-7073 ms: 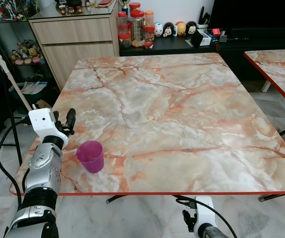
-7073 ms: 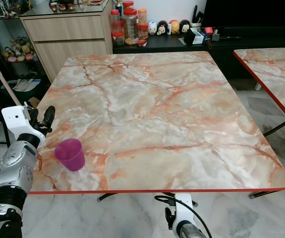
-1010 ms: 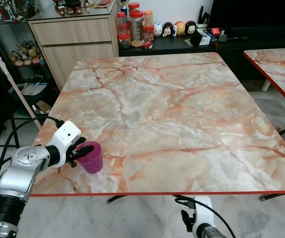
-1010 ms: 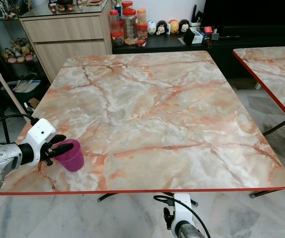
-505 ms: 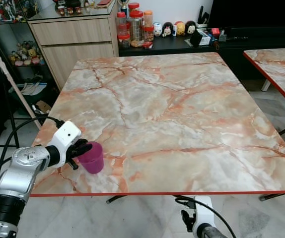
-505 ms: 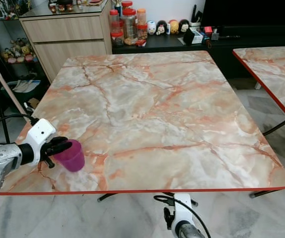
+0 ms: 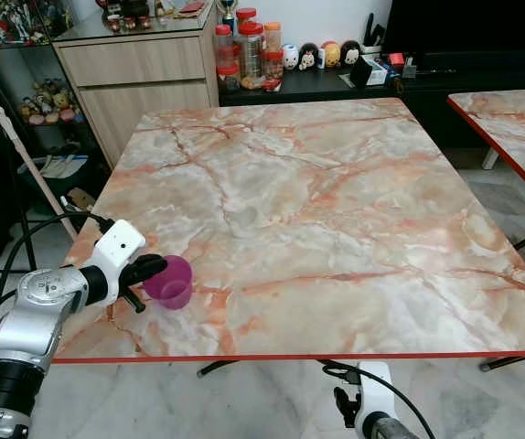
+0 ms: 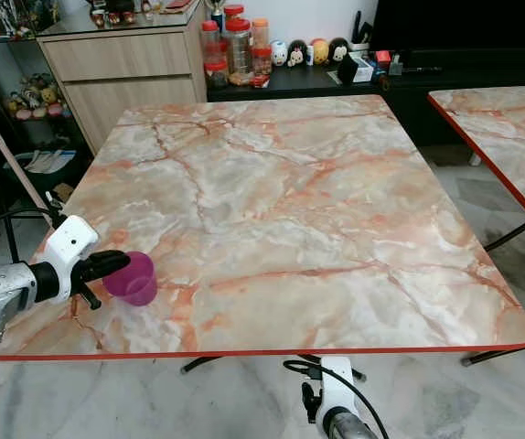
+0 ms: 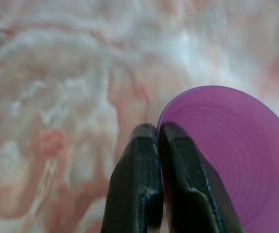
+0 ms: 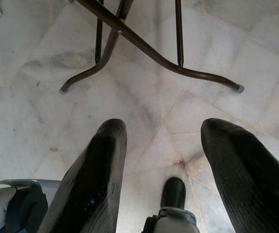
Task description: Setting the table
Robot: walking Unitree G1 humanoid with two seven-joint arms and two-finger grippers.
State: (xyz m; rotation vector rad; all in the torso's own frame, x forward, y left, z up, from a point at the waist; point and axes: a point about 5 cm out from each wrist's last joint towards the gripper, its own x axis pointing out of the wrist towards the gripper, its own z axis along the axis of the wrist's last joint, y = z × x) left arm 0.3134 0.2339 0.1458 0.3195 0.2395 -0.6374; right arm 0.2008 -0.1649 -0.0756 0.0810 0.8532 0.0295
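Left arm is stretched out low and sideways over the near left corner of the table, wrist casing white, cable trailing behind; the left gripper (image 7: 155,271) has its two black fingers (image 9: 144,189) pinched tight together on the rim of the purple cup (image 7: 173,283), one finger inside and one outside; right arm just hangs below the table edge; right gripper (image 10: 171,174) points at the floor, fingers spread wide apart

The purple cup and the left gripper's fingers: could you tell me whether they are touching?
Touching. The left wrist view shows the left gripper with its two black fingers closed on the rim of the purple cup, one outside the wall and one inside.
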